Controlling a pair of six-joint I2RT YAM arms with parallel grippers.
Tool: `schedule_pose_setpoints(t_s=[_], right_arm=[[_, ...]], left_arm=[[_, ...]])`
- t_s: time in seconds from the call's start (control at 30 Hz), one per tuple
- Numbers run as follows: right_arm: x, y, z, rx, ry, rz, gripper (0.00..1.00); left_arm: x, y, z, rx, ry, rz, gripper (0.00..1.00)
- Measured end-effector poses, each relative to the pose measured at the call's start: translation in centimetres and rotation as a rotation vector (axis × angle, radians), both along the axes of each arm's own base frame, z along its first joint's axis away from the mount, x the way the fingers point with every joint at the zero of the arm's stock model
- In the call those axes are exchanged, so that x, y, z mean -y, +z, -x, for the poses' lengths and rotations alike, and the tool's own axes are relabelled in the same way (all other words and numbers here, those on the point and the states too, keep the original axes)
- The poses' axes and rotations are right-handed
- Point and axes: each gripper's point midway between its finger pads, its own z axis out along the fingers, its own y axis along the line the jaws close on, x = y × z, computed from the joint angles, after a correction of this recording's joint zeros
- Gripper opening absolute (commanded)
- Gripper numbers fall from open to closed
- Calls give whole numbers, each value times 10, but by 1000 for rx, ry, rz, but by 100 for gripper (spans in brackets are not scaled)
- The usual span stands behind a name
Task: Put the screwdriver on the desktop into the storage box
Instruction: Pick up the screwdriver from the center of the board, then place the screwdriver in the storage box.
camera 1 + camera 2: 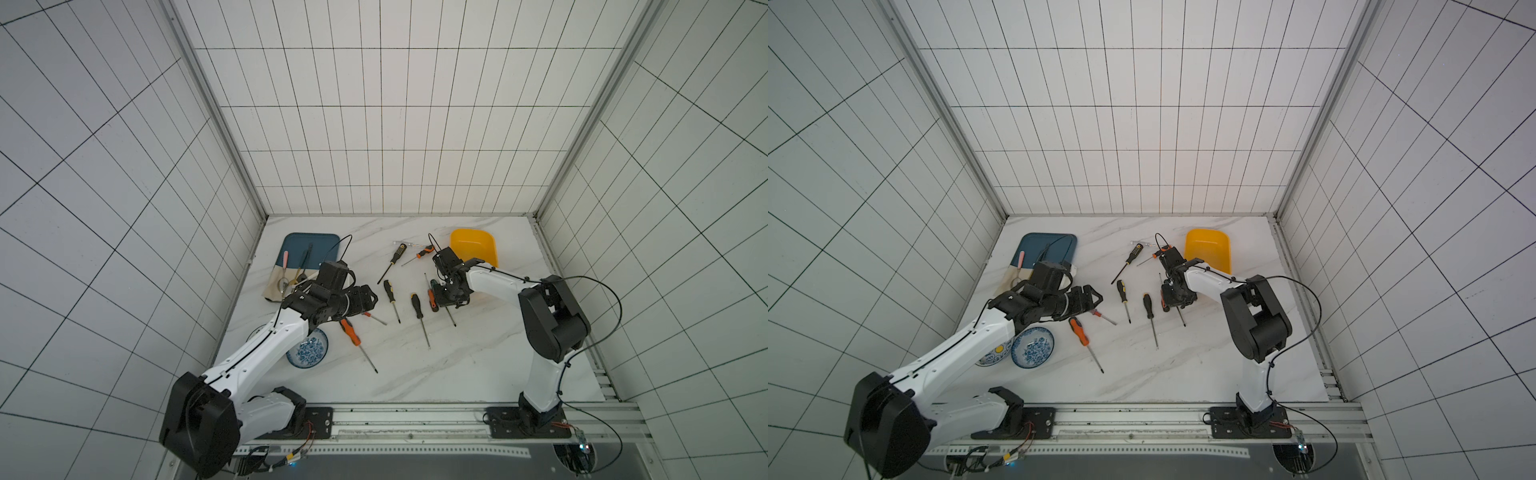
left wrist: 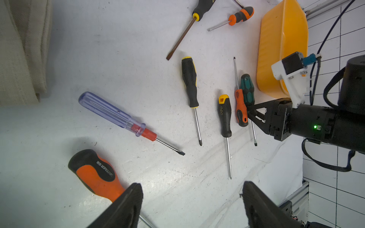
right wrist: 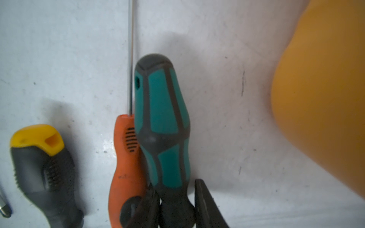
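Observation:
Several screwdrivers lie on the white desktop (image 1: 478,353). My right gripper (image 3: 175,189) is shut on the neck of a green-and-grey handled screwdriver (image 3: 162,110), low at the desktop; both fingers touch it. A slim orange screwdriver (image 3: 126,158) lies against it. In both top views the right gripper (image 1: 442,297) (image 1: 1173,297) sits just in front of the yellow storage box (image 1: 473,245) (image 1: 1207,249), which holds nothing. My left gripper (image 2: 190,189) is open above bare desktop, beside a big orange-and-black screwdriver (image 2: 94,173). A clear purple-handled screwdriver (image 2: 114,116) lies nearby.
A dark blue tray (image 1: 309,245) with cutlery and a beige cloth (image 2: 21,49) lie at the back left. A blue-patterned bowl (image 1: 307,353) stands under the left arm. Black-and-yellow screwdrivers (image 1: 389,293) (image 1: 417,305) lie between the grippers. Tiled walls enclose the desktop.

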Motion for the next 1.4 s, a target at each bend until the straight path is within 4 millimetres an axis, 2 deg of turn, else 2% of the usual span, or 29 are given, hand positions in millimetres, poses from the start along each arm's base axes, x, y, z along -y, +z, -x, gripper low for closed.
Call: schedule_pose_setpoints(t_s=[0.17,0.5,0.8,1.03,1.17,1.27,1.4], right_arm=[[0,13,1,18,0,-12,16],[-3,64,-2,110,-1,-82,15],[-6,109,-23,180,-32,-135,15],[17,139,-53,230,-122,-163,15],[37,153,-81,257,-195,-173,15],[51,153,-104,263,-248,-172,14],[64,140,-128,248,-304,-161,14]], left_arm=[[0,0,0,-1,2,2,83],[1,7,1,12,1,20,83],[4,8,5,10,-7,44,83],[4,12,8,28,-13,69,83],[5,13,10,30,-17,78,83],[5,10,12,20,-18,80,83],[3,7,16,13,-15,82,83]])
